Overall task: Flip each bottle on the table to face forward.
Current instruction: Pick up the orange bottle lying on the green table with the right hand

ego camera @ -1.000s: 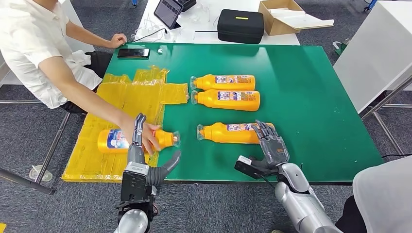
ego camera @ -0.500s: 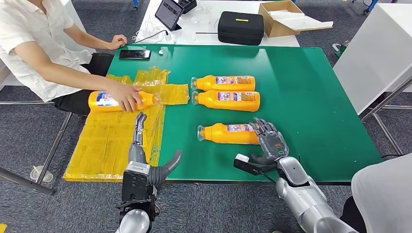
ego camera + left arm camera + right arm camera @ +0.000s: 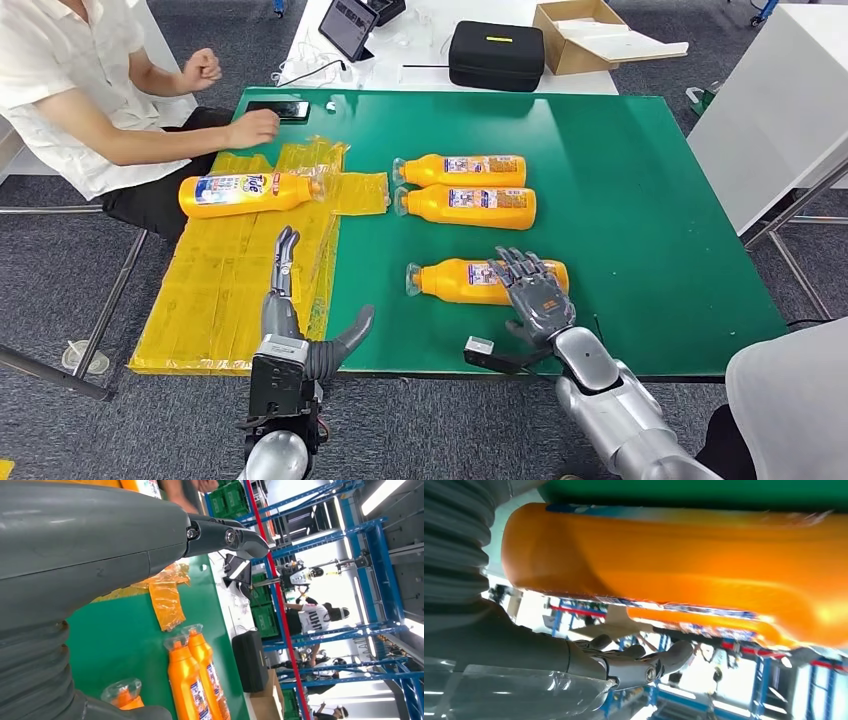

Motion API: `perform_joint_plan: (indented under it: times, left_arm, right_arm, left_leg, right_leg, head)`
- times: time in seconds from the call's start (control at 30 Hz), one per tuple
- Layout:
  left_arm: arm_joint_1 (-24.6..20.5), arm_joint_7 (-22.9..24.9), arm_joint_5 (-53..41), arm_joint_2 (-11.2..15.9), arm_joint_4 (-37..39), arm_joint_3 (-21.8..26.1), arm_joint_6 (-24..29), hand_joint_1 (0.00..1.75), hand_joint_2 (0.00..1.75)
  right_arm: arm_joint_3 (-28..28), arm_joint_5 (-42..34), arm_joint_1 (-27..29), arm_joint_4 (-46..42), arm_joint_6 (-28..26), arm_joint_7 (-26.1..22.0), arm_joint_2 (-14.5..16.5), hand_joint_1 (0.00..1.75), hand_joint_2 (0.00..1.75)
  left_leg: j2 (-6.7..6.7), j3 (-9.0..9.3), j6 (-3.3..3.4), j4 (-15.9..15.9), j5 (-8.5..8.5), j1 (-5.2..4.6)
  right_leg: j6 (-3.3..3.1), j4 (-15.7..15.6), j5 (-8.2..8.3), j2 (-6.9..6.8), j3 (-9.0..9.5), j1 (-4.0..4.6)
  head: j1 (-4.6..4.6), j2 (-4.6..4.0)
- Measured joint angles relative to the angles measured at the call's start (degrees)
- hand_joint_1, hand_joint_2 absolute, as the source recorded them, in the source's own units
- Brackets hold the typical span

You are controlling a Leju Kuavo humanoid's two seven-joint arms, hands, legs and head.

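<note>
The right hand (image 3: 533, 292) reached forward over the green worktop (image 3: 640, 210), fingers spread above the base end of the nearest orange bottle (image 3: 470, 280), gripping nothing. The left hand (image 3: 300, 320) stood edge-up at the worktop's near edge over yellow film (image 3: 230, 290), fingers straight, thumb out, empty. Two bottles (image 3: 465, 188) lay side by side farther back; a fourth (image 3: 250, 191) lay on the film near a person's hand (image 3: 253, 128).

We're in a big industrial test hall set up for robot trials: tall blue racking (image 3: 350, 525) with stacked green crates (image 3: 265, 620) rises under strip lights, a green-topped work table (image 3: 640, 200) stands on grey carpet tile (image 3: 60, 290), and behind it sit a tablet (image 3: 347, 25), a black equipment case (image 3: 495, 52) and an open cardboard box (image 3: 585, 35).
</note>
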Motion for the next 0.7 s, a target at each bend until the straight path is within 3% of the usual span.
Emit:
perform_joint_plan:
  times: [0.1, 0.33, 0.7]
  left_arm:
    - [0.00, 0.03, -0.17, -0.03, -0.03, 0.02, 0.21, 0.00, 1.75]
    - [0.00, 0.04, 0.18, -0.03, -0.12, 0.01, -0.13, 0.00, 1.75]
    - [0.00, -0.01, 0.63, -0.01, -0.70, -0.17, -0.20, 0.00, 1.75]
  right_arm:
    - [0.78, 0.26, 1.25, -1.96, -0.44, 0.58, 0.06, 0.00, 1.75]
    - [0.09, -7.37, 0.84, -0.84, 3.88, -0.37, 0.11, 0.00, 1.75]
    - [-2.82, -6.62, -2.90, 6.78, 1.57, 1.32, 0.58, 0.00, 1.75]
  left_leg:
    - [0.00, -0.12, 0.00, 0.00, 0.00, 0.00]
    - [0.00, -0.18, 0.01, 0.00, 0.00, -0.03]
    - [-0.01, -0.15, 0.02, 0.00, 0.01, -0.04]
  right_leg:
    - [0.00, 0.00, 0.00, 0.00, -0.11, -0.01]
    - [0.00, 0.00, 0.00, 0.00, -0.18, -0.06]
    - [0.01, 0.00, 0.01, 0.00, -0.16, -0.07]
  head:
    - [0.00, 0.00]
    - [0.00, 0.00]
    - [0.00, 0.00]
